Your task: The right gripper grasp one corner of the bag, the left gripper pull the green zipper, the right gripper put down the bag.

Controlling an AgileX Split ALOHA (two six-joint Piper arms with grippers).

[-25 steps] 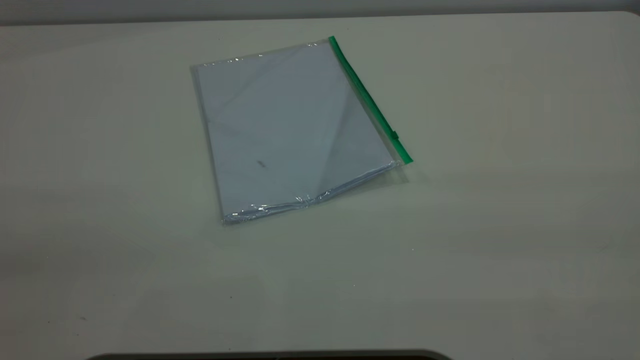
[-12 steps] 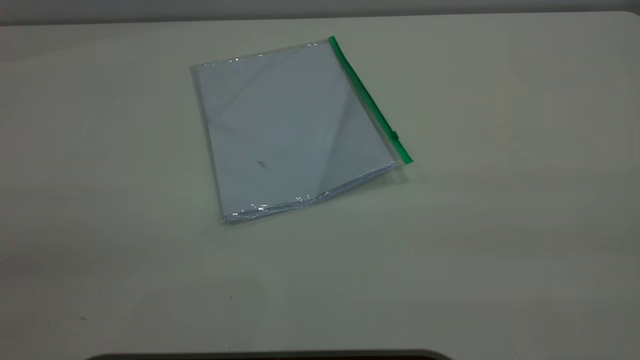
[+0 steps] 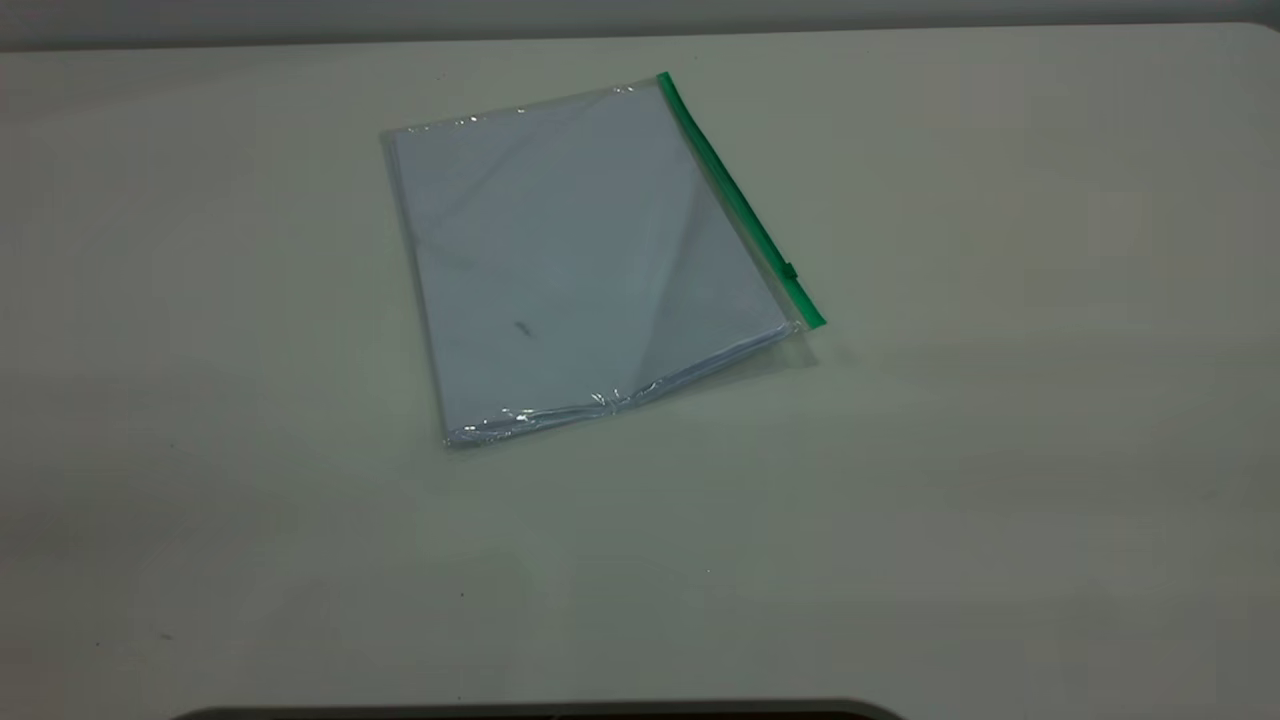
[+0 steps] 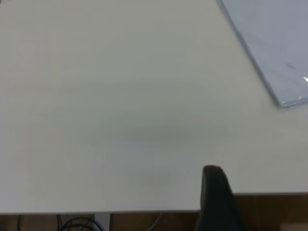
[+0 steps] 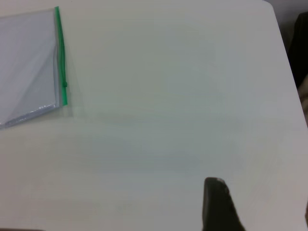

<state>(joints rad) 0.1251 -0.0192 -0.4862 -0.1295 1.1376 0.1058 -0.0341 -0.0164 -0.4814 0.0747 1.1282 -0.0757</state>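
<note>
One flat clear plastic bag (image 3: 590, 265) with green zipper (image 3: 742, 200) lies on the pale table (image 3: 1000, 450); both grippers' jaw states cannot be told

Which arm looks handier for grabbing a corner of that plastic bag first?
Probably the right. The bag lies flat and untouched, its green zipper edge and near corner turned toward the right side; the right pincer faces that edge.

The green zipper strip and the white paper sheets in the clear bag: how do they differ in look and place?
The narrow bright green zipper strip runs along one edge of the clear plastic bag; the white paper sheets fill its middle. The strip carries a small slider tab; the sheets are plain. Both lie flat on the pale table.
</note>
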